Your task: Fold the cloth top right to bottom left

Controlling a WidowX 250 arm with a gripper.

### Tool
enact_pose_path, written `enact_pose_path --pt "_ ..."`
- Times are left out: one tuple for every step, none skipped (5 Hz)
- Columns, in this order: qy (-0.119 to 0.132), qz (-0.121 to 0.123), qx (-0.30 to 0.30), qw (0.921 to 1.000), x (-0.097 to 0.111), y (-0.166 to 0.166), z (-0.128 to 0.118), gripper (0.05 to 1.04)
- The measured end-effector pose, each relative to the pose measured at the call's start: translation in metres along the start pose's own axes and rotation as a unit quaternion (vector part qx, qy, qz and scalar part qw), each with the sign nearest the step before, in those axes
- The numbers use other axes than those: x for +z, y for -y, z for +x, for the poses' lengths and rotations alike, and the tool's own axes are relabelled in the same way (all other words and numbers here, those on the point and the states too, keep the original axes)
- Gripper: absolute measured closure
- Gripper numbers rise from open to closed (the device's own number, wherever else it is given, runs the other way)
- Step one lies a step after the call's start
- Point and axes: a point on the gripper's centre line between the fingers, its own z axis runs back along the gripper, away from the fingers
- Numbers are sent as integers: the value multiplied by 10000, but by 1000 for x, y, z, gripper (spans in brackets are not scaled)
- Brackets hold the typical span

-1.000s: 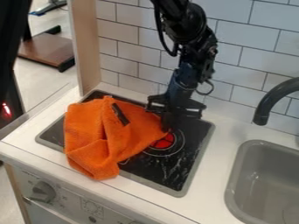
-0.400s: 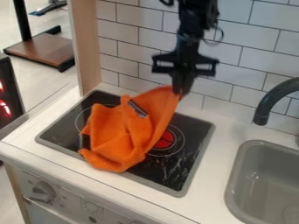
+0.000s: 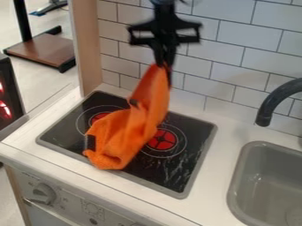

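Soft, fuzzy orange cloth [image 3: 152, 95] over glossy black stovetop [image 3: 177, 170]

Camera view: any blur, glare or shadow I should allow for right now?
Camera view: the pincer and the upper part of the orange cloth look smeared; the wall tiles hold firmer edges; whitish streaks mark the black stovetop, glare or scuffs, I can't tell.

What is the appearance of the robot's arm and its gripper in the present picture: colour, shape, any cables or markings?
The gripper is black, with a wide crosspiece whose two ends look like open frames, and slim fingers below its middle. The arm above it is also black, narrower than the crosspiece. I cannot make out cables or markings with certainty.
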Motion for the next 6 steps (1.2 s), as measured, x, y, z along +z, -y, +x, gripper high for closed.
enact_pose_path --pt "63 -142 99 9998 17 -26 -8 1031" --pt "-90 -129 241 9996 16 -57 -23 1031" --pt "-240 -4 176 9996 1 -78 -37 1031" --pt "-449 231 -38 9987 -25 -95 -49 1031" --pt "-640 357 -114 9972 -50 -113 -58 1031" --pt "-703 629 -196 9953 -68 -131 -61 1031"
